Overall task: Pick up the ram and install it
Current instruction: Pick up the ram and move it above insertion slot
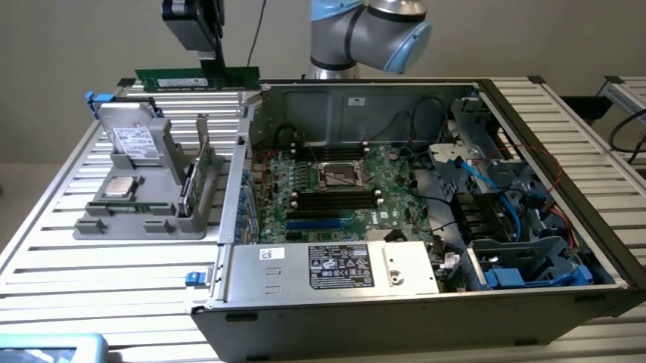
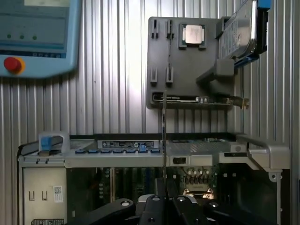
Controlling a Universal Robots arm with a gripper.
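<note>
One ram is accounted for: it is held by the pincer, whose fingers are clamped together on its thin faces partway along its length. The green stick sits level, long edge horizontal, raised clear above the back of the slatted counter, to the exterior view's left of the open computer case. It touches neither the case nor the grey fixture tray that stands nearer the camera. In the wrist view the ram appears edge-on as a thin dark line running out from the pincer, across the case's side wall and in front of the tray. The tray carries a square silver processor chip lying flat and a hard drive propped at a tilt in its cradle. The case lies on its side with the motherboard exposed; the processor socket sits near the board's middle, with black memory slots just beside it. Blue cables run through the bay on the exterior view's right, and a labelled metal housing closes the near end. The arm's grey and blue joint stands behind the case. A teach pendant with a red button rests on the counter, well apart from the tray
</note>
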